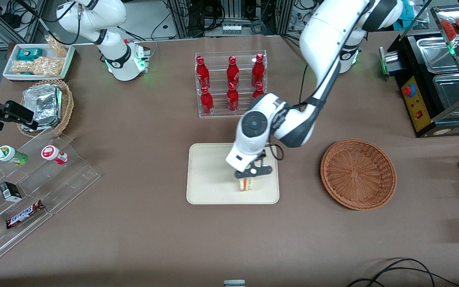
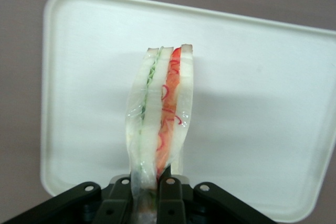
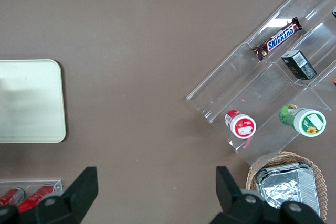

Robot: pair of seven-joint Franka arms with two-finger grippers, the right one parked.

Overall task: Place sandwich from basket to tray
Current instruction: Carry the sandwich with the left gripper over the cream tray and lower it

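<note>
The sandwich [image 1: 246, 184] is a clear-wrapped wedge of white bread with red and green filling. It stands on edge over the cream tray [image 1: 205, 179], held in the air above it, near the tray's edge nearest the front camera. My left gripper [image 1: 250, 178] is shut on the sandwich from above. In the left wrist view the black fingers [image 2: 170, 195] pinch the sandwich [image 2: 160, 119] at its near end over the tray [image 2: 252, 103]. The reddish-brown wicker basket [image 1: 358, 173] lies empty beside the tray, toward the working arm's end.
A clear rack of red bottles [image 1: 231, 81] stands farther from the front camera than the tray. A clear stepped stand with snacks [image 1: 26, 191], a tan basket of foil packs [image 1: 46, 105] and a white snack tray [image 1: 38, 61] lie toward the parked arm's end.
</note>
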